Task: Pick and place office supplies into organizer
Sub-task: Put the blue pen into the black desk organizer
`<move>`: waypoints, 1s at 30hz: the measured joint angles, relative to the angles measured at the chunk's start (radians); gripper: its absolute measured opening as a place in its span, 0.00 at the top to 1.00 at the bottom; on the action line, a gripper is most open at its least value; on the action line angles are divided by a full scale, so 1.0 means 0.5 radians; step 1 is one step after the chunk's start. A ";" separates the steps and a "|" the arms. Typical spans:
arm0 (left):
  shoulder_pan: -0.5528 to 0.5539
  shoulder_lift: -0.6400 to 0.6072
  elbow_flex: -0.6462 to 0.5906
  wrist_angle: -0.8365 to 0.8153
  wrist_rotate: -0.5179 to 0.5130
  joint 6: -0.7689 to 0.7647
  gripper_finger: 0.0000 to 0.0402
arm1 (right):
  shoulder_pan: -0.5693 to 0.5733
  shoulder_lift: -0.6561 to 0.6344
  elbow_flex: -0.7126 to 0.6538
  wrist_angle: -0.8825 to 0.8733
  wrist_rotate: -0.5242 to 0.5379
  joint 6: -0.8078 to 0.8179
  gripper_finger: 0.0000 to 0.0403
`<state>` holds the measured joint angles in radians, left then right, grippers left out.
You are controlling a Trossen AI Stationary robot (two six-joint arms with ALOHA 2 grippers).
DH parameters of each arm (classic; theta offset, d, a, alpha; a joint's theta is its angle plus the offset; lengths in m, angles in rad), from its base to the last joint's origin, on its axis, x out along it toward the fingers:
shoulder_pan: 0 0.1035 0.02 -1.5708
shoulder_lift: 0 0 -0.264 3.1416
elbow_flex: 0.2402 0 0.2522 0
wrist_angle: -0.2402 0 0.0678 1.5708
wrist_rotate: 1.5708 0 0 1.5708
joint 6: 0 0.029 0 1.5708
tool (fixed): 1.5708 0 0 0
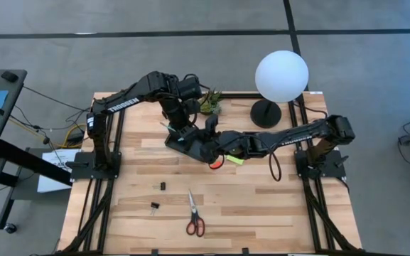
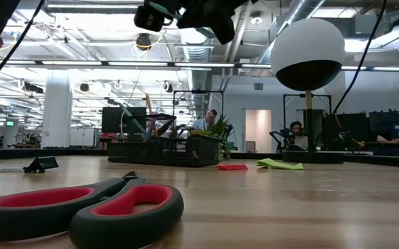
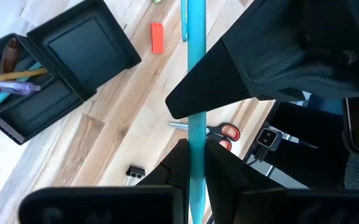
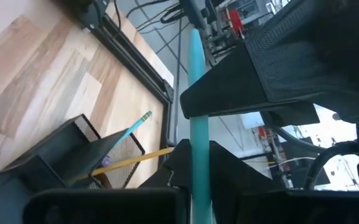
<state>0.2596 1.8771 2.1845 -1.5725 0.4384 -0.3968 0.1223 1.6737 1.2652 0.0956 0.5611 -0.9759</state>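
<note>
A teal pen [image 3: 196, 93] is being squeezed by the left gripper [image 3: 195, 163] above the organizer [image 1: 190, 142]. The same teal pen is being pinched by the right gripper [image 4: 199, 163] too. If it is being pulled two ways, it could slip, bend, or miss the tall pen cup [image 4: 104, 155].

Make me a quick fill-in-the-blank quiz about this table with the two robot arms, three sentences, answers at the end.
1. The scissors lying on the table have ___ handles.
2. The left gripper and the right gripper are both closed on one ___ pen.
3. ___ small black clips lie on the wood near the scissors.
Missing words: red; teal; two.
</note>
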 joint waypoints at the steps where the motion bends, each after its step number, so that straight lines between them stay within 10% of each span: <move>1: -0.001 0.000 0.000 -0.003 0.005 -0.003 0.96 | 0.000 0.000 0.000 0.000 -0.016 0.011 0.94; 18: 0.012 0.002 0.001 0.013 -0.192 -0.047 0.70 | -0.004 -0.002 0.000 0.001 -0.075 0.321 0.94; 30: 0.150 -0.197 0.236 0.260 -0.480 -0.022 0.66 | -0.154 -0.001 -0.044 -0.163 -0.454 1.344 0.94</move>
<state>0.3345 1.7785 2.3025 -1.4425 0.1982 -0.4076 0.0454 1.6733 1.2432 0.0140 0.3343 -0.3038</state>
